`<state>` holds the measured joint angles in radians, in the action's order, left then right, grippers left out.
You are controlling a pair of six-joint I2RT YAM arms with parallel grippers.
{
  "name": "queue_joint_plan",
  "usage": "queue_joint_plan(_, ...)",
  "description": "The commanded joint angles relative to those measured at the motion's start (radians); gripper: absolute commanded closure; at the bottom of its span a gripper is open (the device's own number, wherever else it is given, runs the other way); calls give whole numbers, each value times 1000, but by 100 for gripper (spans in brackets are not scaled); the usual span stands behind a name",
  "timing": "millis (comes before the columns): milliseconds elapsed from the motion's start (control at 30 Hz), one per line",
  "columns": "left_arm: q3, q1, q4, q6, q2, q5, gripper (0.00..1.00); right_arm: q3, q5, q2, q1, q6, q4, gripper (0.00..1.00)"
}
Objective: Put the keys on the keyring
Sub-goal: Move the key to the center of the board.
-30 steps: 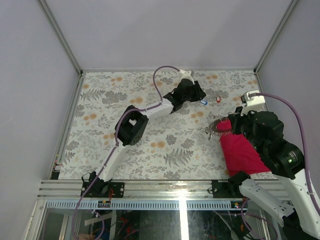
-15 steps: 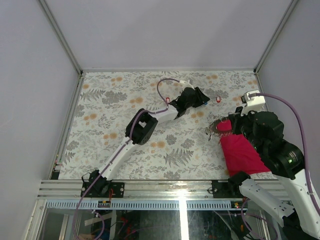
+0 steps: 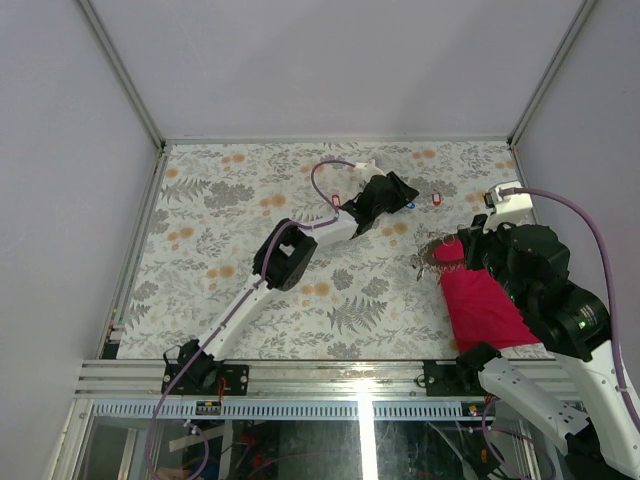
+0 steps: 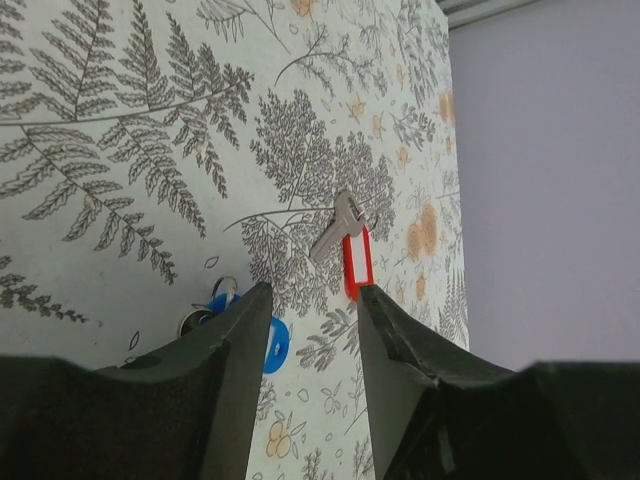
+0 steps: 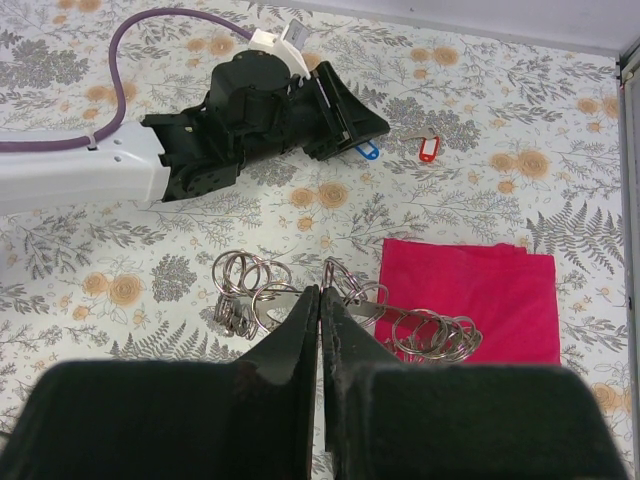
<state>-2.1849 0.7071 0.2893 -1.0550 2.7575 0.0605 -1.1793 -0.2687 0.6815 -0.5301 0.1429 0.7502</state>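
Three keys lie on the floral table (image 3: 220,230) at the back. One has a red tag (image 4: 356,262) (image 5: 428,150) (image 3: 436,198) and a silver blade. Another red-tagged one lies left of my left gripper. The third, with a blue tag (image 4: 272,345) (image 5: 367,152) (image 3: 411,205), is half hidden behind my left finger. My left gripper (image 4: 313,295) (image 3: 400,192) (image 5: 360,125) is open just above the table, the blue key at its left finger and a red key just beyond its tips. The keyring (image 5: 255,290) (image 3: 430,255) (image 3: 447,256), a floppy chain of steel rings, hangs from my right gripper (image 5: 320,293), which is shut on its middle.
A red cloth (image 5: 480,295) (image 3: 482,305) lies flat under and right of the keyring. The back wall edge (image 4: 470,10) runs close behind the keys. My left arm (image 3: 290,255) stretches diagonally across the table's centre, its purple cable (image 5: 170,20) looping above.
My left arm has reached further right and toward the keys, and its jaws have opened a little wider. The right gripper and the keyring have stayed put.
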Motion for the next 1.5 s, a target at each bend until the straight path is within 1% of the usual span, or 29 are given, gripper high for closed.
queue_joint_plan(0,-75,9,-50,-26,23,83,59,-4,-9,-13,3,1,-80,96)
queue_joint_plan(133,-71,15,-163,-37,-9,134,65,-3,-13,-15,2,1,-78,96)
queue_joint_plan(300,-45,12,-349,-71,-54,175,83,1,-12,-19,3,4,-77,96)
queue_joint_plan(367,7,11,-389,-72,-83,182,84,5,-13,-20,3,7,-80,96)
queue_joint_plan(500,131,-4,-404,-71,-147,169,84,8,-7,-19,2,11,-85,96)
queue_joint_plan(600,253,-11,-378,-65,-208,143,86,8,-5,-17,3,13,-87,96)
queue_joint_plan(733,415,-12,-334,-17,-310,140,86,12,-3,-14,3,15,-93,96)
queue_joint_plan(900,647,-12,-273,58,-461,138,86,19,3,-12,2,23,-102,96)
queue_joint_plan(1033,792,-13,-204,189,-587,137,84,27,13,-6,2,26,-113,96)
queue_joint_plan(1133,808,-12,-173,317,-653,129,81,26,23,-1,2,27,-118,96)
queue_joint_plan(1200,779,-13,-181,431,-677,114,80,29,25,-2,3,27,-120,96)
queue_joint_plan(1300,663,-18,-283,583,-659,102,76,33,24,-8,3,29,-118,96)
queue_joint_plan(1367,579,-25,-348,709,-621,41,74,35,23,-11,3,29,-117,96)
queue_joint_plan(1400,540,-24,-376,749,-600,31,72,35,24,-12,2,28,-114,96)
queue_joint_plan(1467,471,-27,-409,843,-554,-24,62,36,21,-16,3,30,-111,96)
